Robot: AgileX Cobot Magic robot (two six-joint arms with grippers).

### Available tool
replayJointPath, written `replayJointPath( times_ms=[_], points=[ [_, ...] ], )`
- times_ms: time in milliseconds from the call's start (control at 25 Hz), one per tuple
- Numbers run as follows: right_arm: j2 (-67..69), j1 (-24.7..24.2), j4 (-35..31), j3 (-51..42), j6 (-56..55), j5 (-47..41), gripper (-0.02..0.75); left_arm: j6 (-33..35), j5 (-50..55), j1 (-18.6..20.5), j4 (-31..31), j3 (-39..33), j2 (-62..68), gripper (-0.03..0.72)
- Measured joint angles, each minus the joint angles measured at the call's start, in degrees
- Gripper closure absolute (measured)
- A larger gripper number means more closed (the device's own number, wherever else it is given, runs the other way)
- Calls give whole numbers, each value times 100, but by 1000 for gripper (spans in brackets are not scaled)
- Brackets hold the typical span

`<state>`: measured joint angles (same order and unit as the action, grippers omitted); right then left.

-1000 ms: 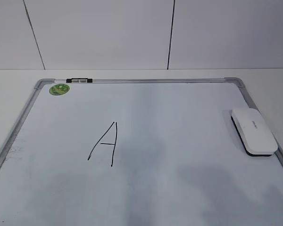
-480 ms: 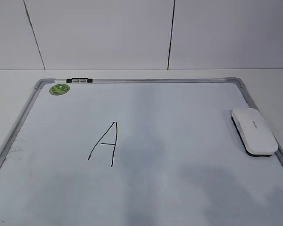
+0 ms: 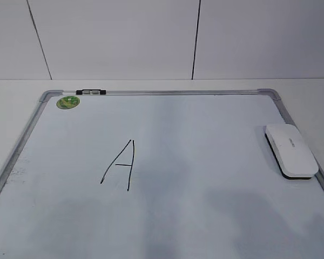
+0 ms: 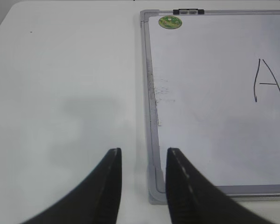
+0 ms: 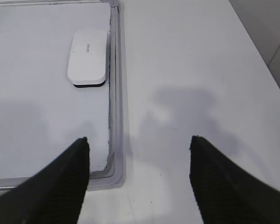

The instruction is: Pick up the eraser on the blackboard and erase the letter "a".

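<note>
Black tapered fingers of the right gripper (image 5: 139,161) fill the near edge of the right wrist view, spread wide and holding nothing, hovering over the near right corner of the large white dry-erase whiteboard with its silver-grey metal frame (image 5: 115,93). The left gripper (image 4: 143,161) sits at the near left corner of that board, its dark fingers set narrowly apart and likewise empty.

Further out, the white rounded-rectangular plastic eraser with a dark felt underside (image 3: 291,150) lies flat on the board, just beside the right frame rail, its long axis running near to far. Left of the board's middle stands the only writing, a thin black marker letter "a" (image 3: 119,165), drawn here as an angular capital. At the far left corner sit a small green round magnet (image 3: 68,102) and a black-and-white clip (image 3: 90,92) on the far rail.

The pickup looks like the right arm's job. It should probably travel forward, centre over the eraser, span its short sides, and descend without snagging the rail next to it.
</note>
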<state>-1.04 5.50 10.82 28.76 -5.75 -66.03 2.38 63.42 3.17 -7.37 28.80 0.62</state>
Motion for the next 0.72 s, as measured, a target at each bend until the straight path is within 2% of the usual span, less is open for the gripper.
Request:
replayJointPath(
  times_ms=[720],
  points=[
    [0,0,0,0,3,1,197,0,0,0,0,0,0,443]
  ],
)
